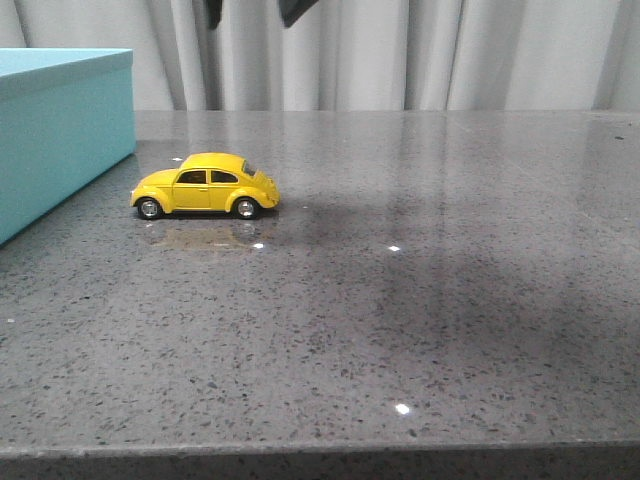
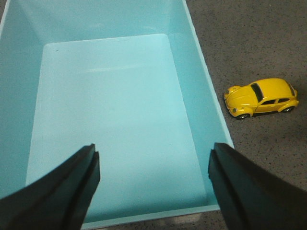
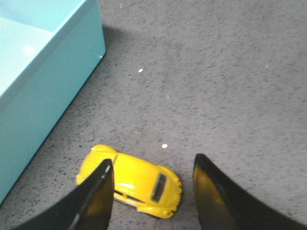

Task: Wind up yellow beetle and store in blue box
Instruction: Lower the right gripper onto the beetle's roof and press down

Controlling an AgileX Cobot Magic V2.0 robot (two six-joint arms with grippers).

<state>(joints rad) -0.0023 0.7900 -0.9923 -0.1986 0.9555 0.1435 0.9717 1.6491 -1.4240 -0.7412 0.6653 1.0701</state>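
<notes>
Car: the yellow beetle [image 1: 205, 186] is stood on all four wheels on the grey table [image 1: 420, 300], nose toward the blue box [image 1: 60, 130], just beside it but not touching. Untouched so far, judged from its free stance.
Box: set at the table's left side, lid off, interior seen bare in the left wrist view [image 2: 110, 120]. Left open presumably so the car can be dropped straight in.
Right gripper [image 3: 152, 191]: held above the car, jaws part open, no contact seen. One finger is lined up over the car's side, the other well clear of the roof; looks like a pre-grasp hover w/ room to straddle the body.
Left gripper [image 2: 153, 167]: held over the box, jaws released, nothing between them. Prob. parked there to keep clear of the right arm, or to steady the box later; cannot be told which.
Step in hand: approach to car, est. very early; winding and storing not yet done.
Risk: glossy rounded body may slip or roll if pinched off-centre.
</notes>
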